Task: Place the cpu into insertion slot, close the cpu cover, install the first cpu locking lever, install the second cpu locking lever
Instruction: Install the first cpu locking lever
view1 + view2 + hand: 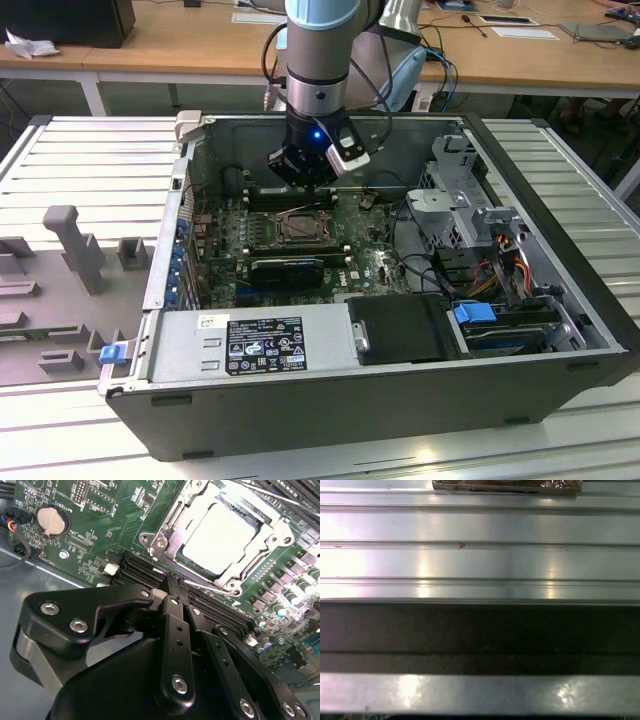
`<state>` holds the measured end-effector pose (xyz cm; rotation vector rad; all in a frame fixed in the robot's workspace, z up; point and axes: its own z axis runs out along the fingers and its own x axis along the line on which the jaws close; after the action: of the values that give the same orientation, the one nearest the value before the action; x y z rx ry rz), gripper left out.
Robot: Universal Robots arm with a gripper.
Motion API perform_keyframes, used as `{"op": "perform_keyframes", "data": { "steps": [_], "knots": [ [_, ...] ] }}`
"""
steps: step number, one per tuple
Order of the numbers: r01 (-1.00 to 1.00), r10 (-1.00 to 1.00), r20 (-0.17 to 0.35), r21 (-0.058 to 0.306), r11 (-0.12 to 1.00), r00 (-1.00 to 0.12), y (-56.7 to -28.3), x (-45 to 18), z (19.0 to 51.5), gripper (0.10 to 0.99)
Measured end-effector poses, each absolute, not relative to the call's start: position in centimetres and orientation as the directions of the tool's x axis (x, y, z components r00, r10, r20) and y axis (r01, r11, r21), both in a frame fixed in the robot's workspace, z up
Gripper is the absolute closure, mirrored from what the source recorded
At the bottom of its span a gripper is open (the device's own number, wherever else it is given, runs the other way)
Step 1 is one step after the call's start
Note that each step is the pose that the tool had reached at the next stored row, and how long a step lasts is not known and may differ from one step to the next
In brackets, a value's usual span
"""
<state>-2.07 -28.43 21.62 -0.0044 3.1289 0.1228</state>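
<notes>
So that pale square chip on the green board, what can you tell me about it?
The cpu is a flat, pale silvery square with a smooth, bright top. In the second wrist view it lies flat in the insertion slot, and the cpu cover, a shiny metal frame, lies around it so the chip shows through the cut-out. The gripper hangs beside the socket, over the black memory slots, not touching the chip.
</notes>
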Motion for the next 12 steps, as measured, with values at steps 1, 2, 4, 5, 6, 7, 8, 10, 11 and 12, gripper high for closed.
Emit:
{"op": "perform_keyframes", "data": {
  "steps": [1, 2, 4, 5, 6, 7, 8, 10, 11, 12],
  "knots": [
    [-0.003, -0.002, -0.01, 0.078, 0.997, -1.0, -28.46, -2.07, 21.58, 0.98],
    [-0.002, -0.002, -0.01, 0.078, 0.997, -1.0, -28.46, -2.04, 21.51, 0.98],
    [-0.002, -0.001, -0.01, 0.078, 0.997, -1.0, -28.45, -1.93, 21.43, 0.98],
    [-0.002, -0.001, -0.01, 0.078, 0.997, -1.0, -28.44, -1.92, 21.4, 0.98],
    [-0.002, -0.001, -0.01, 0.078, 0.997, -1.0, -28.4, -1.89, 21.34, 0.98],
    [-0.002, -0.001, -0.01, 0.078, 0.997, -1.0, -28.37, -1.87, 21.3, 0.98],
    [-0.002, -0.001, -0.01, 0.078, 0.997, -1.0, -28.32, -1.86, 21.24, 0.98],
    [-0.002, -0.001, -0.011, 0.078, 0.997, -1.0, -28.22, -1.83, 21.09, 0.98],
    [-0.002, -0.002, -0.01, 0.078, 0.997, -1.0, -28.16, -1.81, 20.93, 0.98],
    [-0.002, -0.001, -0.01, 0.078, 0.997, -1.0, -28.13, -1.79, 20.81, 0.98]
  ]
}}
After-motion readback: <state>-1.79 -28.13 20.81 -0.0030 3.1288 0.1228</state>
